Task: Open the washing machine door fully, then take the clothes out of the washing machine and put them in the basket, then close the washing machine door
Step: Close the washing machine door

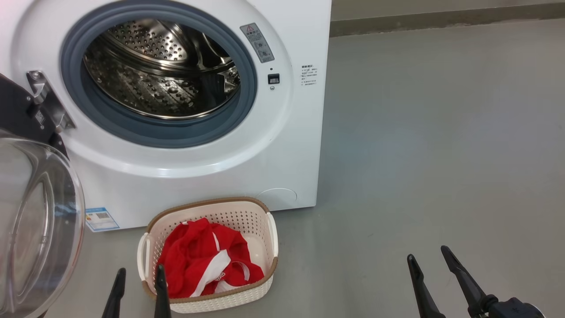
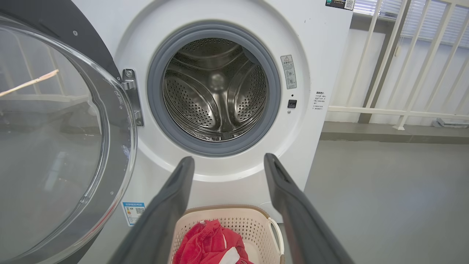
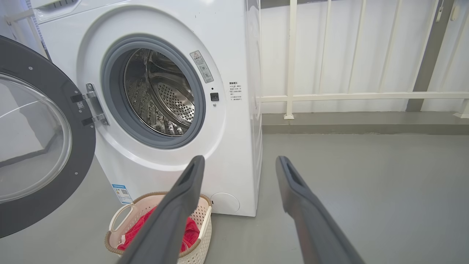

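The left pincer [image 1: 140, 268] and the right pincer [image 1: 427, 252] gape empty; the blue label [image 1: 102, 219] on the washing machine [image 1: 282, 145] is illegible

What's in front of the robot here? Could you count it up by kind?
washing machine: 1
washing machine door, open: 1
basket: 1
heap of red clothes: 1
grippers: 2, left gripper and right gripper, fingers spread
Total: 6
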Available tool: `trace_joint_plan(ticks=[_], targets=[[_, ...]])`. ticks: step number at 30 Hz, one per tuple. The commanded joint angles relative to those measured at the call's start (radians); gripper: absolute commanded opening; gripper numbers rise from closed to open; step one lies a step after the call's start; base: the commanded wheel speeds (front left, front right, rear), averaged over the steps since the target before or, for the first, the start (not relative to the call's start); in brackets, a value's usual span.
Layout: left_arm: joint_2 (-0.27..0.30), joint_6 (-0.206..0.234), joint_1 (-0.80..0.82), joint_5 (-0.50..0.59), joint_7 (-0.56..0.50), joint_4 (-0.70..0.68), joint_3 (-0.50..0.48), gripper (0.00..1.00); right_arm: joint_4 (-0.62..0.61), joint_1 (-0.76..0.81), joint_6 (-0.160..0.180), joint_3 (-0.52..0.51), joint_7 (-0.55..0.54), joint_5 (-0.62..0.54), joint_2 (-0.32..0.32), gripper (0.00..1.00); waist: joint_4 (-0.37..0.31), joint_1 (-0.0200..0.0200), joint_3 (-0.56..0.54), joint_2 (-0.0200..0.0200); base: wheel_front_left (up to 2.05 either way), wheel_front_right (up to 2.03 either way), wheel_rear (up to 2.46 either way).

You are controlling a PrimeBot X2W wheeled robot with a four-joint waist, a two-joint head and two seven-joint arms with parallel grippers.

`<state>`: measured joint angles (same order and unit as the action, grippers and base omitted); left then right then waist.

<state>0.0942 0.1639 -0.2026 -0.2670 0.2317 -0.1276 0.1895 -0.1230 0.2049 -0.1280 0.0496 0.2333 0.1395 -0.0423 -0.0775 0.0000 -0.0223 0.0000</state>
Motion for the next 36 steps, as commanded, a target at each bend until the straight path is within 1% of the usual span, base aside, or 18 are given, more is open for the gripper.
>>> trace_joint_plan(ticks=[1,9,15,30,36], targets=[[0.008,0.010,0.036,0.006,0.009,-0.019,-0.028,1.00,-0.028,-0.024,-0.003,0.021,0.000,0.017,-0.008,1.00,0.001,0.0000,0.000,0.0000,0.00,0.00,0.00],[0.012,0.030,0.036,0.025,0.010,-0.033,-0.025,1.00,-0.028,-0.022,-0.003,0.021,0.001,0.020,-0.008,1.00,0.017,0.0000,0.001,0.0000,0.00,0.00,0.00],[0.014,0.039,0.038,0.034,0.007,-0.042,-0.020,1.00,-0.028,-0.021,-0.003,0.027,0.003,0.021,-0.008,1.00,0.055,0.0000,0.001,0.0000,0.00,0.00,0.00],[0.028,0.075,0.006,0.054,-0.009,-0.072,-0.021,1.00,-0.033,-0.003,-0.003,0.038,-0.001,0.020,-0.008,1.00,0.237,0.0000,-0.018,0.0000,0.00,0.00,0.00],[0.036,0.081,0.000,0.056,-0.020,-0.083,-0.022,1.00,-0.036,0.005,-0.003,0.039,-0.001,0.019,-0.008,1.00,0.303,0.0000,-0.027,0.0000,0.00,0.00,0.00]])
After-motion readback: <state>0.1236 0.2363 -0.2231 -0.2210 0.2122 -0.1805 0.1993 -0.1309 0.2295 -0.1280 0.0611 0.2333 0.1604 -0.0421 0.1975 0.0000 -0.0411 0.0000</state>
